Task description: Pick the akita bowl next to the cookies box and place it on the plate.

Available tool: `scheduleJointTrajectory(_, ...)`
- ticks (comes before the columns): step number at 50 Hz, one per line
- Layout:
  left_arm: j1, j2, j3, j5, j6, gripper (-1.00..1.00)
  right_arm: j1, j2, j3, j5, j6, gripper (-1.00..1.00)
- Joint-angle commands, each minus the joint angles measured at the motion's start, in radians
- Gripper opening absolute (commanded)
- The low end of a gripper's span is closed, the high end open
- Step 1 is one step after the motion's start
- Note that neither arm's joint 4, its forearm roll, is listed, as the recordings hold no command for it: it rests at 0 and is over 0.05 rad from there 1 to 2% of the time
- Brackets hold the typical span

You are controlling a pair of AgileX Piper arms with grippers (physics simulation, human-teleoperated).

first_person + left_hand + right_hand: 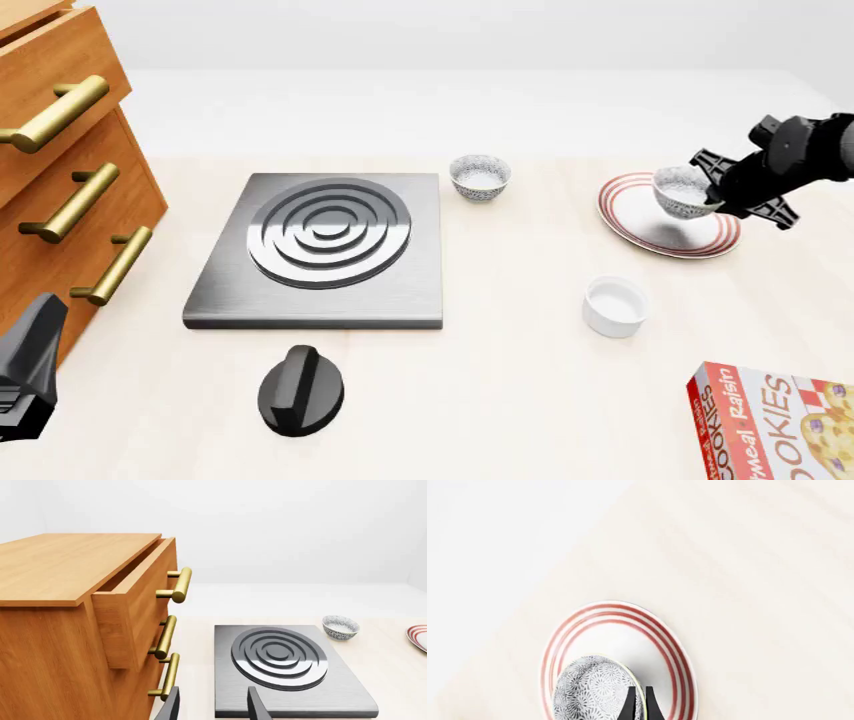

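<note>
My right gripper is shut on the rim of the akita bowl, a small grey-and-white speckled bowl. It holds the bowl tilted over the plate, which is white with red rings. In the right wrist view the fingertips pinch the akita bowl above the plate. Whether the bowl touches the plate I cannot tell. The cookies box lies at the near right corner. My left gripper is open with nothing in it, near the left edge by the drawers.
A second speckled bowl stands beside the far right corner of the black stove plate. A plain white cup sits between plate and box. A black knob lies near the front. A wooden drawer cabinet fills the left side.
</note>
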Motion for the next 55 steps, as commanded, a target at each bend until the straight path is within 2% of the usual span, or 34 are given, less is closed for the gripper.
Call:
scheduleJointTrajectory(1,0.000,0.000,0.000,0.000,0.000,1.00,0.006,0.021,-0.039,0.015,0.005,-1.00)
scheduleJointTrajectory(48,0.000,0.000,0.000,0.000,0.000,1.00,0.002,0.084,-0.069,0.009,-0.022,-1.00)
scheduleJointTrajectory(49,0.000,0.000,0.000,0.000,0.000,1.00,0.003,0.084,-0.069,0.009,-0.022,1.00)
scheduleJointTrajectory(55,0.000,0.000,0.000,0.000,0.000,1.00,-0.001,0.072,-0.061,0.007,-0.019,1.00)
